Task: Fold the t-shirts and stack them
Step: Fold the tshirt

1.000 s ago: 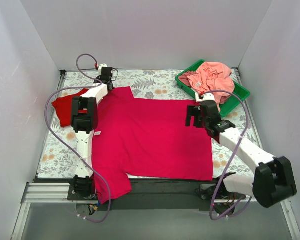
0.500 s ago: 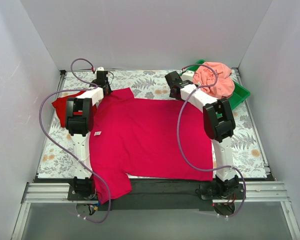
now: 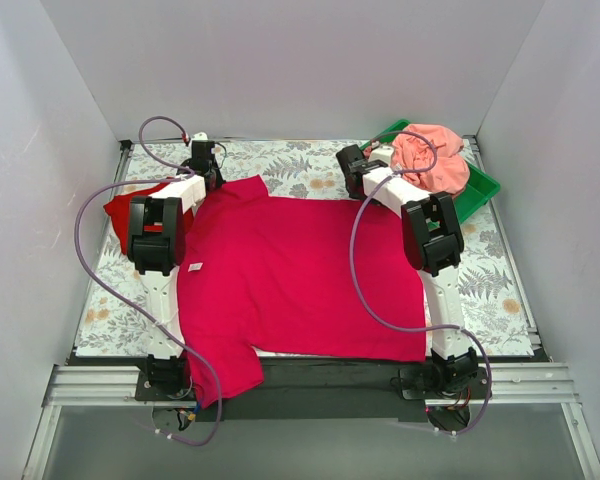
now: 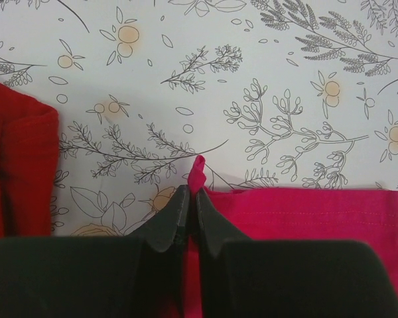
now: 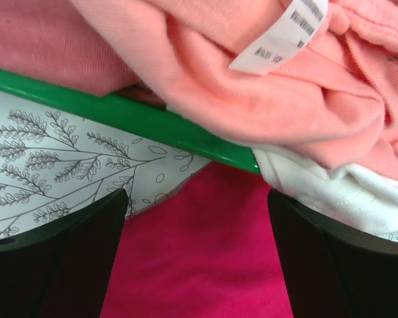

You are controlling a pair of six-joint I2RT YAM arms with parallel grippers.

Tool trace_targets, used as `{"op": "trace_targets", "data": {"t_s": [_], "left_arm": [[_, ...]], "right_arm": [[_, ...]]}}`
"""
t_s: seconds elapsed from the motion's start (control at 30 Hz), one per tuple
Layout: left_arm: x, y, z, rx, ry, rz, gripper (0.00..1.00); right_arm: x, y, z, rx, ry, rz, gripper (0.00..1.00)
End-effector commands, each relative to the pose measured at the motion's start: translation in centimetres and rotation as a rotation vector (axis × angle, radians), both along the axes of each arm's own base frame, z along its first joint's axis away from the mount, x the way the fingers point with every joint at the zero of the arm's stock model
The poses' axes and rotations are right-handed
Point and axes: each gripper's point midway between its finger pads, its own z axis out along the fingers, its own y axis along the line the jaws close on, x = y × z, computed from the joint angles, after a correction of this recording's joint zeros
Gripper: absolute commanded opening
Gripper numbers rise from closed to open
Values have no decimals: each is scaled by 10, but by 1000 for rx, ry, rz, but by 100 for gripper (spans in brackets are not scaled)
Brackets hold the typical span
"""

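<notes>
far right: green tray (image 3: 483, 190), heaped pink clothes (image 3: 432, 160) block | far middle: floral cloth (image 3: 300, 165) bare | centre: crimson shirt (image 3: 300, 270) flat

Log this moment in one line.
left gripper: shut on crimson t-shirt corner | right gripper: open, above its edge by green tray | fold: not begun

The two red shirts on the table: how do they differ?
The crimson-magenta t-shirt is much larger and pinker; the scarlet-red t-shirt is smaller and a truer red. The crimson-magenta t-shirt lies spread flat across the middle, while the scarlet-red t-shirt sits compact at the far left, partly behind the left arm. The left gripper is shut on the crimson-magenta t-shirt's edge; neither gripper holds the scarlet-red t-shirt. Both are plain cloth.
</notes>
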Motion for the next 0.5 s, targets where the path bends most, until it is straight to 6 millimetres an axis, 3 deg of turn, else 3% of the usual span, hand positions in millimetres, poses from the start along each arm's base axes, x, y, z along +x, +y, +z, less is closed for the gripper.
{"op": "trace_targets", "data": {"t_s": [0.0,0.2,0.47], "left_arm": [[4,-1,55,-15,-105,-4,0],[3,-1,60,-20,-115,1,0],[1,2,64,-5,-122,2,0]], "right_arm": [[-9,-11,-4,-53,26,-14,91],[-27,-24,-15,-77,85,-37,86],[-37,-39,0,-123,82,-57,75]]}}
